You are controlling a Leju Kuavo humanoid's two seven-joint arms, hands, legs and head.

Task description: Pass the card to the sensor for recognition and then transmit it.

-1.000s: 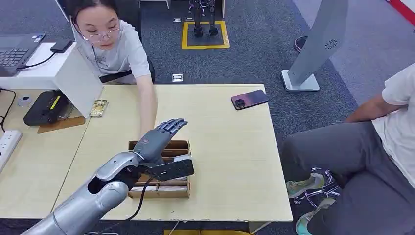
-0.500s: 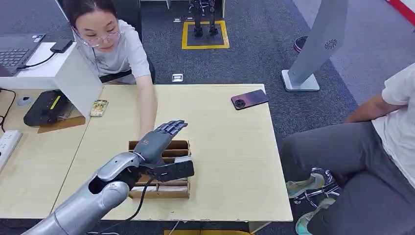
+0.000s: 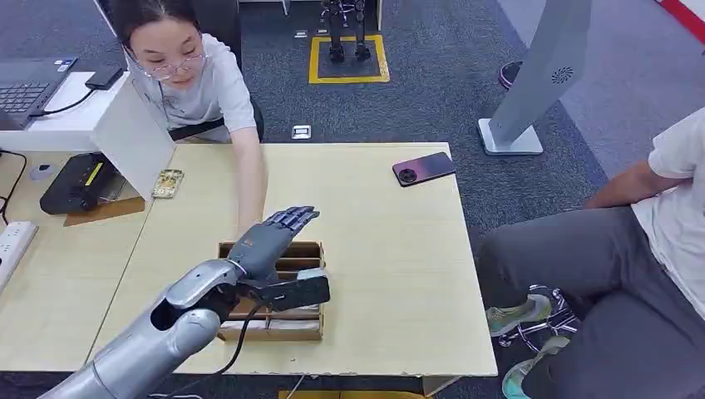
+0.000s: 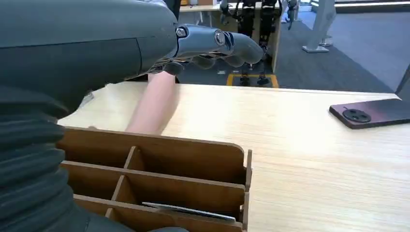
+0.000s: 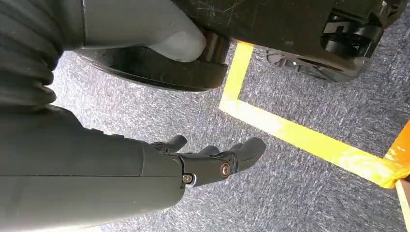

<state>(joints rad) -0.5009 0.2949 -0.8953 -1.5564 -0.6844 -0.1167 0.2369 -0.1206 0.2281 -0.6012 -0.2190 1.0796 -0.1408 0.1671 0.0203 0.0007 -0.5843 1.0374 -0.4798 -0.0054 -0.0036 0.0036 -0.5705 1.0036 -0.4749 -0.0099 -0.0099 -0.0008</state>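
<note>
My left hand (image 3: 264, 237) hovers flat over the far end of a wooden divider box (image 3: 309, 247) on the table, fingers stretched out and apart, holding nothing. The left wrist view shows those fingers (image 4: 212, 42) above the box (image 4: 193, 159), with a pale card (image 4: 191, 211) lying in a near compartment. A person's forearm (image 3: 249, 179) reaches down to the box's far left corner, just beside my hand. A small patterned card (image 3: 168, 183) lies at the table's far left, next to a black device (image 3: 79, 183). My right hand (image 5: 212, 162) hangs over the carpet, loosely spread and holding nothing.
A dark phone (image 3: 424, 168) lies near the table's far right edge. A white slanted panel (image 3: 137, 133) stands at the far left corner. A seated person's legs (image 3: 582, 274) are close to the table's right side. A power strip (image 3: 12, 241) lies on the left table.
My left hand has sunk very slightly over the box. The person's arm stays at the box's far corner.
</note>
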